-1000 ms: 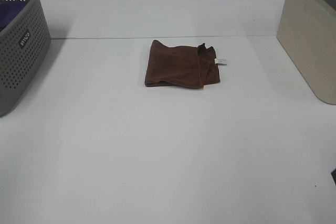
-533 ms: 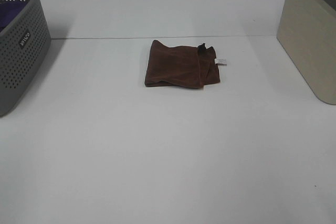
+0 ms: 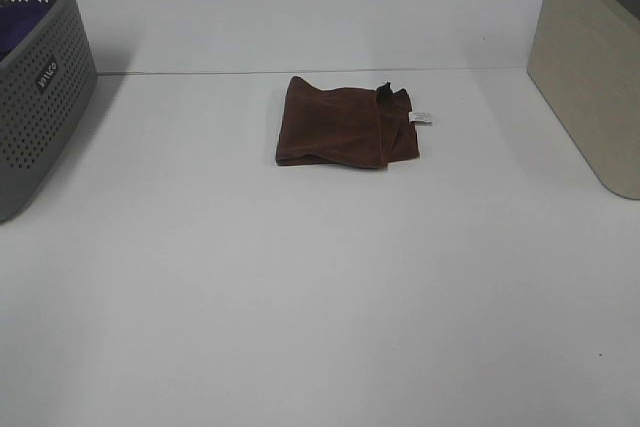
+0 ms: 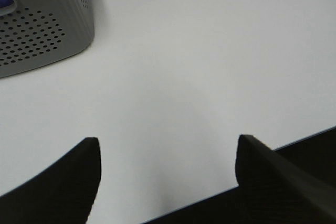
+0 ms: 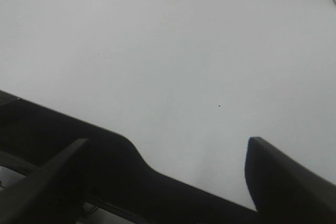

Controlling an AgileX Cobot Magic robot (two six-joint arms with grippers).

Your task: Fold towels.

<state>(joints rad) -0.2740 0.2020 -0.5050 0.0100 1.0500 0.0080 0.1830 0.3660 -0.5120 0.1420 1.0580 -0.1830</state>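
At the far left of the high view a grey perforated basket (image 3: pixel 35 87) stands on the white table (image 3: pixel 300 287), with something purple just visible inside it; the left wrist view shows the same basket (image 4: pixel 42 24) near the left hand (image 4: pixel 167 156), whose two dark fingers stand wide apart over bare table with nothing between them; toward the middle and back of the table lies the towel (image 3: pixel 345 125), a dark reddish-brown cloth folded into a rough rectangle, flat on the surface, with a small white label (image 3: pixel 422 118) poking out at its right edge and a dark tip raised at its upper right corner; it is well apart from the basket and from the beige bin (image 3: pixel 590 67) at the far right; the right hand (image 5: pixel 168 166) hangs over the table's near edge, fingers spread wide, empty; against the earlier frames, the towel, basket and bin lie exactly as before; a dark speck at the right border a second ago has gone.
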